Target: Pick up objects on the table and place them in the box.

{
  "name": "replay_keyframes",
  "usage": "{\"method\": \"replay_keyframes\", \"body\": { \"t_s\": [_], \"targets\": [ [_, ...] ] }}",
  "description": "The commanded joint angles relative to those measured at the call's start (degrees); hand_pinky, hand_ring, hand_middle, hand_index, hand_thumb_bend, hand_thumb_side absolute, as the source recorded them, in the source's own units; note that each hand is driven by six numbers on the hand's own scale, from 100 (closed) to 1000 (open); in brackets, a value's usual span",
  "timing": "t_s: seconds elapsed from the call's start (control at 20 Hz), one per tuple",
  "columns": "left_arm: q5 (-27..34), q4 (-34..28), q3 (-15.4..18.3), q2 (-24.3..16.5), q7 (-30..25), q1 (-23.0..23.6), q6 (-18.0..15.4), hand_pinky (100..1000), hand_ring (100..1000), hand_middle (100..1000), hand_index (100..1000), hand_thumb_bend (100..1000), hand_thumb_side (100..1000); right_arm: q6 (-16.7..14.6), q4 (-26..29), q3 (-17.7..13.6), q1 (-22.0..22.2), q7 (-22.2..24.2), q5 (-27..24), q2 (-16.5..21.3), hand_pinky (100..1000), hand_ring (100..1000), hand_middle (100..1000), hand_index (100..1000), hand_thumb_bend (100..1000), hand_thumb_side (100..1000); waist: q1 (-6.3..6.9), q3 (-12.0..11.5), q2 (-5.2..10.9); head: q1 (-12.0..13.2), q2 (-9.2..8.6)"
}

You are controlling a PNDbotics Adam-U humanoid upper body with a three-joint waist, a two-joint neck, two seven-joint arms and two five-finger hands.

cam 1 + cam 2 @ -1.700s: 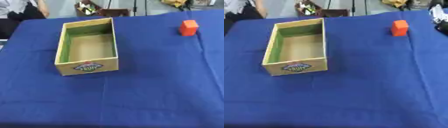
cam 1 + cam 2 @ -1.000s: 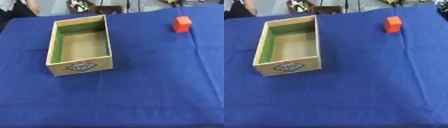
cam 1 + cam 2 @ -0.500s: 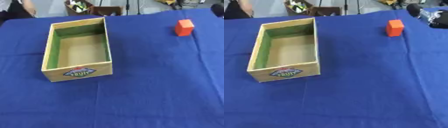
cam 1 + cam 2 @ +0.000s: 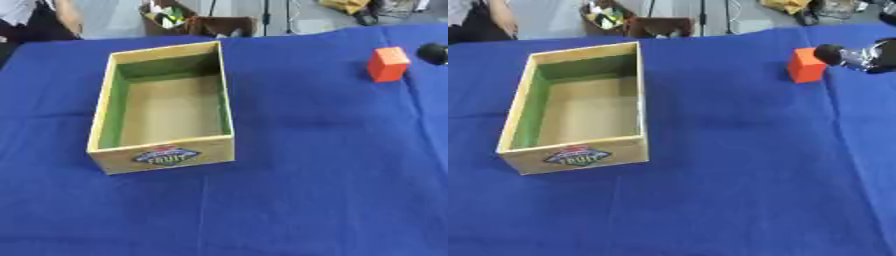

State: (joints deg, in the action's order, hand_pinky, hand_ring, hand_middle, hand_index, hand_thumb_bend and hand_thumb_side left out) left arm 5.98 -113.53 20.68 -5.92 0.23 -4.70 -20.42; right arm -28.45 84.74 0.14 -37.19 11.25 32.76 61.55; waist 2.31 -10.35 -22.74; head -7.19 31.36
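Right eye view shows the most: nearest the camera is bare blue cloth over the table (image 4: 737, 200), w/ faint fold creases across it. Further back, left of centre, sits the box (image 4: 576, 106), a cardboard tray w/ tan outer walls, green inner lining on its left and far walls, tan floor; a printed fruit label is on its near end wall. Box stands upright, open top, nothing visible inside. Further still, on the table's far right, the orange block (image 4: 806, 65) stands upright, well apart from the box. Right robot hand (image 4: 852, 56) comes in from the right edge at about the block's level; a dark rounded fingertip is just beside the block's right top corner, w/ silver parts behind it. Touching or not: can't tell. How far the fingers are spread: can't tell either, too little in view. It has hold of nothing visible. Left robot hand isn't seen in either view.
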Motion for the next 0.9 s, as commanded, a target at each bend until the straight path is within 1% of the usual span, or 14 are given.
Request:
{"method": "replay_keyframes", "body": {
  "t_s": [0.05, 0.2, 0.35, 0.65, 0.8, 0.85, 0.9],
  "targets": [
    [-0.4, -1.1, 0.1, -0.4, -0.3, -0.5, -0.2, 231, 376, 378, 656, 100, 1000, -2.1, -2.5, -0.4, -1.6, 1.7, 2.1, 3.1, 816, 917, 874, 964, 579, 1000, -0.30, -0.4, 0.65, -0.7, -1.41],
    [-0.5, -1.1, 0.1, -0.5, -0.4, -0.7, -0.3, 231, 376, 378, 655, 100, 1000, -3.1, -4.5, -0.7, -2.4, 2.8, 3.0, 3.3, 822, 926, 882, 969, 581, 1000, -0.59, -1.0, 0.14, -1.4, -2.17],
    [-0.6, -1.1, 0.0, -0.5, -0.5, -1.0, -0.4, 230, 375, 377, 655, 100, 1000, -3.4, -5.7, -0.9, -2.9, 3.3, 3.8, 3.4, 828, 933, 877, 973, 578, 970, -0.95, -1.5, -0.34, -2.3, -2.90],
    [-0.9, -1.1, 0.0, -0.3, -0.6, -0.9, -0.6, 227, 373, 376, 655, 100, 1000, -2.8, -8.1, -1.0, -3.7, 3.2, 5.9, 3.4, 826, 934, 881, 983, 576, 946, -1.34, -2.7, -1.38, -5.0, -4.49],
    [-1.1, -1.1, 0.0, -0.1, -0.6, -0.8, -0.8, 225, 372, 376, 655, 100, 1000, -2.1, -9.1, -1.1, -4.1, 2.5, 7.0, 3.3, 825, 931, 878, 982, 563, 947, -1.43, -3.4, -1.97, -6.1, -5.38],
    [-1.2, -1.1, 0.0, 0.0, -0.7, -0.7, -0.8, 224, 372, 376, 655, 100, 1000, -1.9, -9.4, -1.1, -4.1, 2.1, 7.3, 3.3, 825, 931, 878, 981, 555, 935, -1.43, -3.6, -2.16, -6.4, -5.60],
    [-1.3, -1.1, 0.0, 0.1, -0.7, -0.7, -0.9, 224, 372, 376, 655, 100, 1000, -1.7, -9.6, -1.1, -4.2, 1.8, 7.6, 3.3, 824, 931, 878, 982, 558, 946, -1.40, -3.7, -2.35, -6.7, -5.84]
  ]
}}
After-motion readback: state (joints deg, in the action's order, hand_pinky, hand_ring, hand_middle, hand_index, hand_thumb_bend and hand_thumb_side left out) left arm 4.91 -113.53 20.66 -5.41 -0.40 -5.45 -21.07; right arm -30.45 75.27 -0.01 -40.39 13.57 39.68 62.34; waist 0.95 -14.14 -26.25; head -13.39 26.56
